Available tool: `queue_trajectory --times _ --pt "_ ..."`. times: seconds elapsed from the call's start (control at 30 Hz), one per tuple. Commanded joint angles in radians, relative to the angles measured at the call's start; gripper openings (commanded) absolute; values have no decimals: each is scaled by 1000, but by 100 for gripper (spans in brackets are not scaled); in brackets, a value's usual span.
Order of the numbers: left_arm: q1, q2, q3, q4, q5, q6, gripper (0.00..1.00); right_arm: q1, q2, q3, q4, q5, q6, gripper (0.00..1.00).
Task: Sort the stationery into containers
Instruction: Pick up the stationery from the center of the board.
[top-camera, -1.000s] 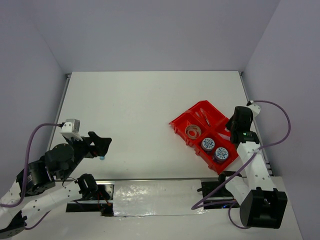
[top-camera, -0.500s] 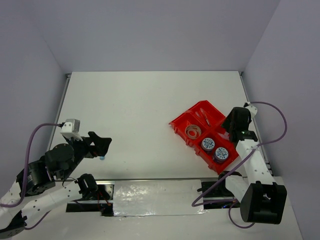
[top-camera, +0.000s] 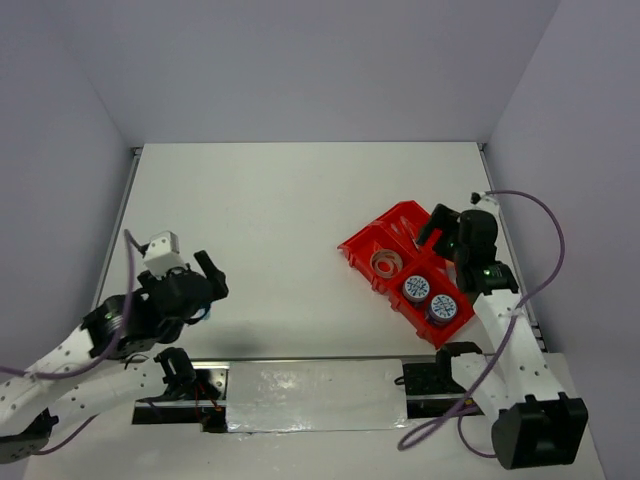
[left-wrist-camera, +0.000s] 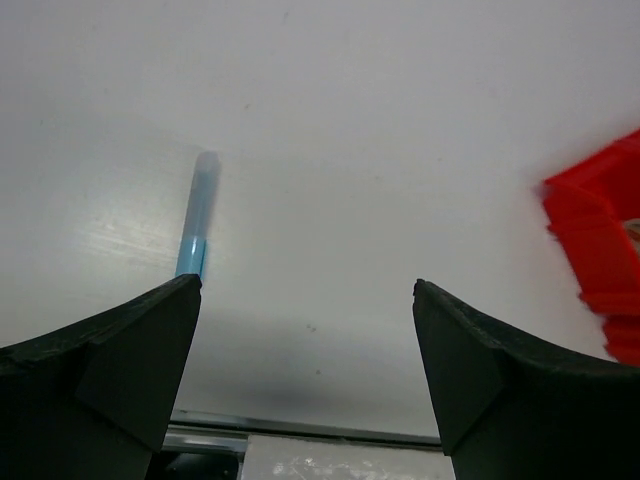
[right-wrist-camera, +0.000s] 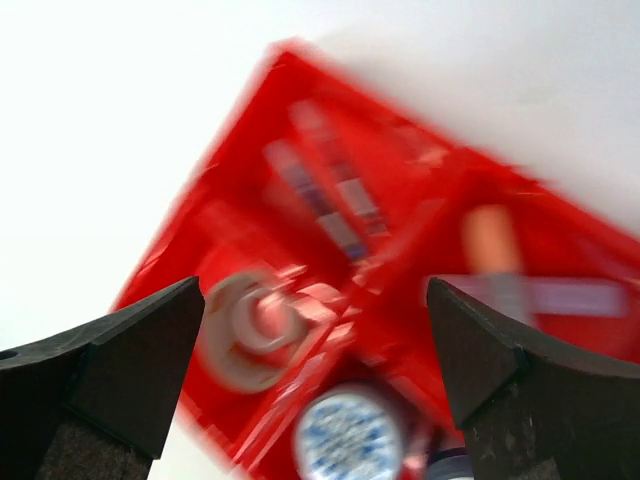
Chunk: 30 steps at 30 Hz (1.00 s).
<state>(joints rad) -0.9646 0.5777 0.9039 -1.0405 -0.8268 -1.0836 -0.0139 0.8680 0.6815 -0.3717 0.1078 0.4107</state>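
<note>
White tabletop, walled in pale lilac. Only item seen outside the tray: thin light blue plastic pen (left-wrist-camera: 195, 225), flat on the bare surface near the left edge, well apart from the red plastic compartment tray (top-camera: 352, 250) on the right.

Already in that tray: two round blue-white patterned rolls (top-camera: 416, 289) in the near compartments, clear tape ring (top-camera: 386, 264) beside them, thin pens (top-camera: 410, 228) at the far end, possibly an orange-tipped marker among them, too blurred at the wrist to be sure.

Left gripper (left-wrist-camera: 305, 290) near the pen, fingers wide, holding nothing; pen just outside the left finger, not between. Right gripper (right-wrist-camera: 315, 290) above the tray, fingers wide, empty.

Step in hand, judged from this: fetching the pen. Next: shift left to straddle the barrel, descend, pinch, carry across.

Since a second ago: left arm re-posed beside the pen; right gripper moved from the tray's right side to over its far compartments.
</note>
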Motion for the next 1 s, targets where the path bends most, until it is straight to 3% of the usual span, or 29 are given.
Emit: queue_trajectory --times 0.0,0.13,0.17,0.2,0.27,0.3,0.43,0.5,0.57,0.9,0.93,0.97 --pt "13 123 -59 -102 -92 -277 99 147 -67 59 -13 -83 -15 100" --pt "202 246 -106 53 -10 -152 99 330 -61 95 -65 -33 -18 100" --pt "360 269 -153 138 143 19 99 353 -60 99 -67 -34 -16 100" --pt "451 275 -183 299 241 98 99 392 -60 99 -70 -34 -12 100" --pt "647 303 -250 402 409 210 99 422 -67 90 -61 -33 -1 100" --pt "680 319 -258 439 422 226 99 442 -81 84 -55 -34 3 100" --pt "707 448 -258 508 494 263 97 460 -110 46 -26 -60 11 100" --pt "707 511 -292 560 531 249 91 466 -109 39 -12 -74 11 100" --pt "707 533 -344 600 555 222 82 471 -97 43 -12 -80 8 100" --pt "708 556 -415 612 525 159 70 480 -93 26 33 -127 14 100" --pt "708 559 -424 622 535 166 65 480 -93 23 40 -135 16 100" --pt "707 563 -428 634 537 165 52 482 -93 21 45 -141 22 100"
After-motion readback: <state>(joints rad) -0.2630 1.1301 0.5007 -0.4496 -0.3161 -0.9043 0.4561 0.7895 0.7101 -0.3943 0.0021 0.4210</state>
